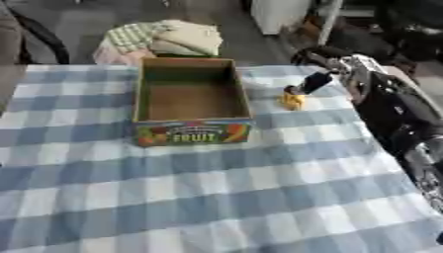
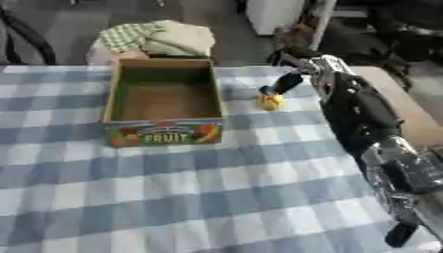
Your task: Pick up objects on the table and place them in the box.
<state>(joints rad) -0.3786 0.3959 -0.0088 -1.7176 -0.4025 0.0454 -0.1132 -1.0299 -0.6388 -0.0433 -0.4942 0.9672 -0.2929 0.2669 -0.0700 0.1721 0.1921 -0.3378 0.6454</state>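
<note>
The right robot hand (image 2: 290, 81) reached in from the upper right, its dark fingers pointed down onto a small yellow object (image 2: 271, 102) on the checked tabletop (image 2: 225, 188). Those fingers had not closed round the object; whether they touched its top could not be determined. The left robot hand appeared in neither view. The yellow object sat just beside the right wall of the open cardboard box (image 2: 164, 101), outside it; the box appeared empty. Risk noted: with contact only at the top, the object might tip or slip free on lifting, and a low carry might catch it on the box wall. The front panel of the box read "FRUIT" between pictured produce; a smaller line above was unreadable.
</note>
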